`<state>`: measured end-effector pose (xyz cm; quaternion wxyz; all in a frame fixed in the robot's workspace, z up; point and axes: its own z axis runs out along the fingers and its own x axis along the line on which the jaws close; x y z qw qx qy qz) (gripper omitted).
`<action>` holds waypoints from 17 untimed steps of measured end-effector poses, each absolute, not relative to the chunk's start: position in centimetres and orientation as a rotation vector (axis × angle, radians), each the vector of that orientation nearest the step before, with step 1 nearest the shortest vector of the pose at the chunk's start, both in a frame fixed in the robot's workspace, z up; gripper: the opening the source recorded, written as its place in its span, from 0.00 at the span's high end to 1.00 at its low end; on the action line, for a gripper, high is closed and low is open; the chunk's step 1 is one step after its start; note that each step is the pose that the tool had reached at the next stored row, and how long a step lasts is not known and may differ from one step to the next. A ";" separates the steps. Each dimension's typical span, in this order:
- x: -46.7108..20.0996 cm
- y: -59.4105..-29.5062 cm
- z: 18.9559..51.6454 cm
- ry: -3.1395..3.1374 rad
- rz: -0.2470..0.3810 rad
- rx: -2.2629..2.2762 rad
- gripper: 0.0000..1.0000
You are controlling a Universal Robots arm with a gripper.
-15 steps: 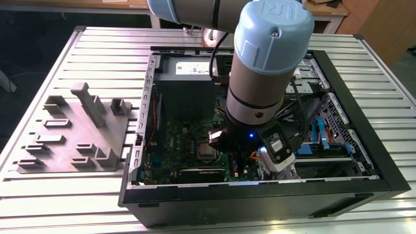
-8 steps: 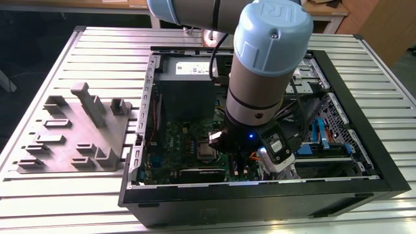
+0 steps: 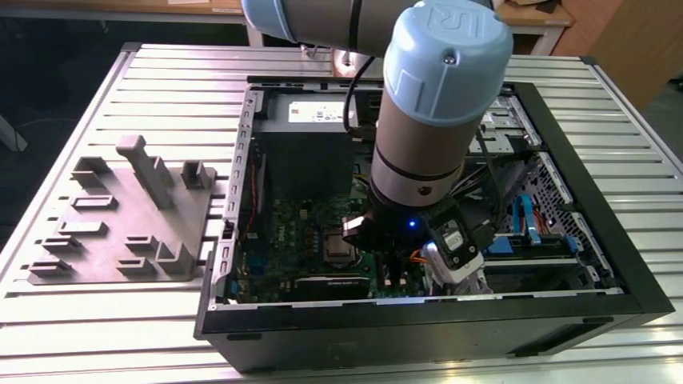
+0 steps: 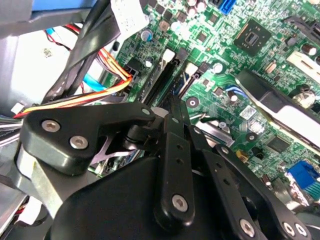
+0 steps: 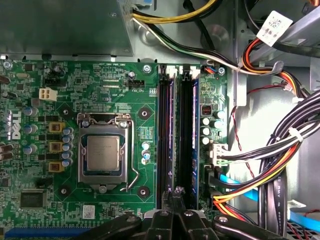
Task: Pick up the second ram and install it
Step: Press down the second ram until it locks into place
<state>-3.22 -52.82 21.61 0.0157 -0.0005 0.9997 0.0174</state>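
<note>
My gripper (image 5: 176, 193) is low inside the open computer case (image 3: 597, 264), just above the green motherboard (image 5: 100, 90). Its two black fingertips are shut together with nothing visible between them, right over the near end of the two long black memory slots (image 5: 167, 125). A thin dark strip with a purplish edge (image 5: 172, 130) runs along the slot in line with the fingertips. It looks like the second ram seated edge-on, but I cannot be sure. In the second wrist view the gripper (image 4: 172, 107) points at the same slots (image 4: 161, 82), whose white end latches (image 4: 168, 55) show.
A grey moulded tray (image 3: 128, 216) lies on the slatted table at the exterior view's left. The processor socket (image 5: 102, 152) sits beside the slots. Bundles of black, orange and yellow cables (image 5: 270, 165) crowd the other side. The power supply (image 3: 304, 112) fills the case's far end.
</note>
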 end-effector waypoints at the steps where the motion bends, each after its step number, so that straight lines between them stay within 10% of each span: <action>1: -3.2 -52.8 21.6 3.110 0.055 -0.002 0.90; 17: -3.2 -52.4 23.3 3.109 0.055 -0.002 0.90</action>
